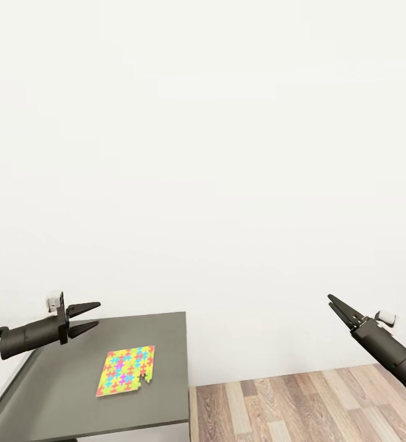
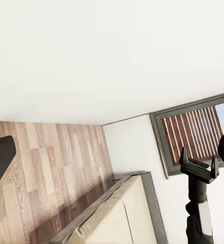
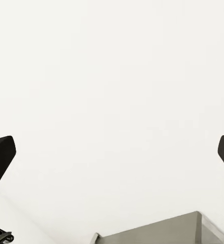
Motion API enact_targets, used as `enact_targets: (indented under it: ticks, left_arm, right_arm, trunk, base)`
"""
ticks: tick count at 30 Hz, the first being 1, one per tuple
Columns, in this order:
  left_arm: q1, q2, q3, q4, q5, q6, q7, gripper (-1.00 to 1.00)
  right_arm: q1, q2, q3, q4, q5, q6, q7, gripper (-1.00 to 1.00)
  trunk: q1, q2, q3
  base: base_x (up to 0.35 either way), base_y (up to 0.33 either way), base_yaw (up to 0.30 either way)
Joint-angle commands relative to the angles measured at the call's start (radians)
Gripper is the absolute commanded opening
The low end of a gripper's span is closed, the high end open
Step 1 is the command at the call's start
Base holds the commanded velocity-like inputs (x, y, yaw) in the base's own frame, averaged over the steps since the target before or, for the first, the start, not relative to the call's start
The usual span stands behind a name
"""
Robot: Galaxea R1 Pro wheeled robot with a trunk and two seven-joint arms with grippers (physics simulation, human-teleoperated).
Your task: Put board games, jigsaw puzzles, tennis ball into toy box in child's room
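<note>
One jigsaw puzzle [image 1: 126, 371] lies flat on the dark grey worktop [image 1: 172, 368], a little right of its middle, its notched corner towards the worktop's right edge. The left gripper [image 1: 92, 315] hovers open and empty above the worktop's far edge, beyond the puzzle. The right gripper [image 1: 332, 301] hangs over the plank floor [image 1: 301, 405], well apart from the puzzle; it is open.

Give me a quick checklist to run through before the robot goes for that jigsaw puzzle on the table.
1. Jigsaw puzzle in sight, flat on the table: ok.
2. Left pincer open and empty, held above the table's far left part: ok.
3. Right pincer empty, out over the floor: ok; open: ok.
4. Nothing lying on top of the puzzle: ok.
5. Toy box located: not ok, not in sight.
6. Other toys located: not ok.
</note>
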Motion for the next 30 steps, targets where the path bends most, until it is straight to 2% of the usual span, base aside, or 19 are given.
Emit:
enact_targets:
  ticks: [1, 12, 19, 24, 30]
  left_arm:
    - [-0.001, 0.001, -0.002, 0.001, -0.003, 0.002, -0.006, 1.0]
    - [-0.001, 0.001, -0.002, 0.002, -0.004, 0.002, -0.001, 1.0]
    - [-0.001, 0.0, -0.001, 0.002, -0.026, 0.001, 0.001, 1.0]
    - [-0.005, -0.002, -0.001, 0.002, -0.063, 0.0, 0.011, 1.0]
    - [-0.017, -0.01, -0.001, 0.003, -0.11, -0.005, 0.085, 1.0]
  right_arm:
    - [-0.001, 0.0, -0.001, 0.0, -0.002, 0.005, 0.002, 1.0]
    - [-0.001, 0.0, 0.0, 0.001, 0.001, 0.004, 0.001, 1.0]
    - [-0.001, 0.006, 0.001, 0.002, 0.061, 0.004, -0.022, 1.0]
    - [-0.001, 0.005, 0.001, 0.036, 0.104, 0.0, -0.081, 1.0]
    - [-0.006, -0.001, 0.001, 0.152, 0.13, 0.002, -0.222, 1.0]
  trunk:
    - [0.0, -0.001, 0.0]
    - [0.0, -0.001, 0.0]
    - [0.0, -0.001, 0.0]
    - [0.0, -0.001, 0.0]
    - [0.0, -0.001, 0.0]
  base:
    - [0.0, -0.033, -0.002]
    - [0.0, -0.007, -0.001]
    - [0.0, 0.0, 0.0]
    - [0.0, 0.0, 0.0]
    - [0.0, 0.0, 0.0]
